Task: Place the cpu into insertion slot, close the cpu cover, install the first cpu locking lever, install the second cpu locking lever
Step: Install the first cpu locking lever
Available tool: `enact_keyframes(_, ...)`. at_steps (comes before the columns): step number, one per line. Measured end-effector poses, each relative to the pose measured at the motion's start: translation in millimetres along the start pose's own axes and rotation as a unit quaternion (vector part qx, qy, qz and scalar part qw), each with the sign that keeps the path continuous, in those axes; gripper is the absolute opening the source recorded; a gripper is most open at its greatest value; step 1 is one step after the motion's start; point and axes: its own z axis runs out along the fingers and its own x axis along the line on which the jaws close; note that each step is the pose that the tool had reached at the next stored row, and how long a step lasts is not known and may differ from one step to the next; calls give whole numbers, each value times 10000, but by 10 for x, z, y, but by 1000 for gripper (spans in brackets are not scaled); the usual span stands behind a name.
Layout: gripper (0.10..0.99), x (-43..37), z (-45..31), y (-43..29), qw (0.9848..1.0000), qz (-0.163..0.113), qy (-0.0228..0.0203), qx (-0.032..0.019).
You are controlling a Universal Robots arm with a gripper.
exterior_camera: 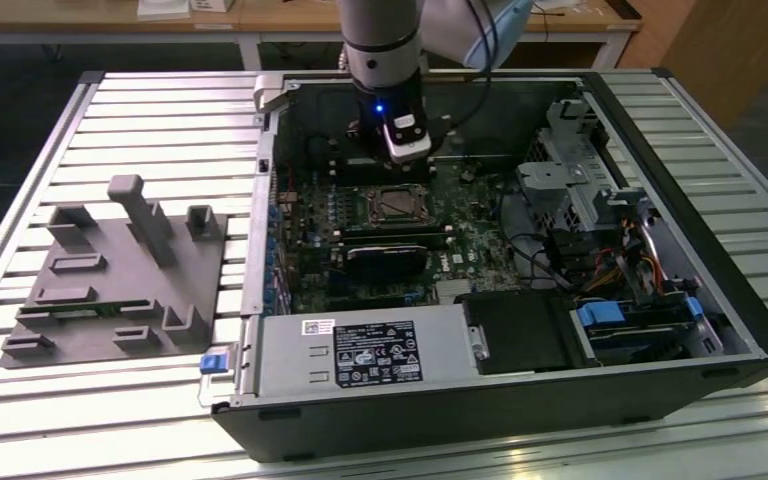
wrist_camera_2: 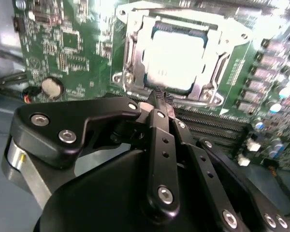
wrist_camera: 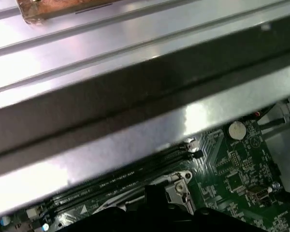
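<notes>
You have one arm (exterior_camera: 381, 40) with one gripper (wrist_camera_2: 162, 99), reaching down into one open case (exterior_camera: 684, 170) on the slatted table (exterior_camera: 157, 110).

Task parts, one of each:
- The cpu (wrist_camera_2: 176, 53) is a flat square chip with a pale silvery face that catches glare. It lies in the slot (wrist_camera_2: 120, 77).
- The slot is set in the green board (wrist_camera_2: 72, 48) and has a silvery rim.
- The cover (wrist_camera_2: 137, 55) is a thin silvery frame. It lies flat over the chip, and the chip's face shows through the window.
- I can't tell whether the levers are latched.

In the second wrist view the two fingers (wrist_camera_2: 157, 130) are closed tip to tip, with nothing visible between them. The tips sit just at the slot's near edge (I can't tell whether they touch it). In the exterior view the gripper hangs just above the slot, on its far side.

Other things you can see:
- One coin cell (wrist_camera_2: 52, 86) on the board, well off to the side of the slot.
- A bank of black memory slots (wrist_camera_2: 217, 123) running just beside the slot (the count isn't clear).
- One black card (exterior_camera: 384, 258) on the near side of the slot in the exterior view.
- One grey fixture (exterior_camera: 117, 270) with several uprights on the table, at the exterior view's left and well apart from the case.
</notes>
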Motion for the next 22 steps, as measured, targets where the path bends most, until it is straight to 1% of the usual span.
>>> enact_keyframes(3, 106, -20, -2, -46, 10000, -10, -6, 71)
enact_keyframes(8, 106, -57, -7, -131, 9999, -25, -5, 163)
enact_keyframes(13, 106, -96, -13, -222, 9997, -36, 9, 249)
enact_keyframes(15, 106, -106, -11, -245, 9996, -39, 33, 284)
enact_keyframes(16, 106, -106, -12, -246, 9996, -39, 36, 292)
enact_keyframes(22, 106, -107, -16, -246, 9996, -40, 37, 294)
